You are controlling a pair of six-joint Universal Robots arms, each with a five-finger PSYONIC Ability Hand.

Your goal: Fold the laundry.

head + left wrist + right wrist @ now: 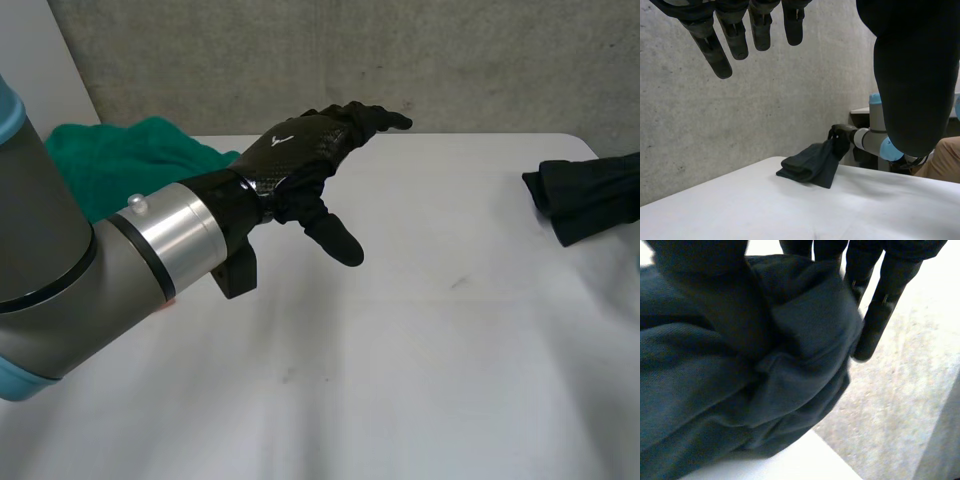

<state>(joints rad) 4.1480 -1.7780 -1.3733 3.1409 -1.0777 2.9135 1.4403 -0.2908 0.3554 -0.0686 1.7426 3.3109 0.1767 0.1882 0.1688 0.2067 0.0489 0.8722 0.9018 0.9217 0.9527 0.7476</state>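
A dark blue-black cloth (590, 195) lies bunched at the table's right edge. In the left wrist view the same dark cloth (810, 162) rests on the table with one end raised, and my right hand (840, 141) grips that end. In the right wrist view the cloth (740, 390) bulges between my right hand's (700, 285) thumb and its fingers (875, 315), which pinch a fold. My left hand (300, 150) hovers above the table's far middle, open with straight fingers (715, 45) and holding nothing.
A green cloth (120, 160) lies heaped at the table's far left, behind my left arm (80, 270). The white table (420, 360) is bare across its middle and front. A concrete wall (400, 60) stands behind it. Something tan (945, 160) shows beyond my right arm (872, 140).
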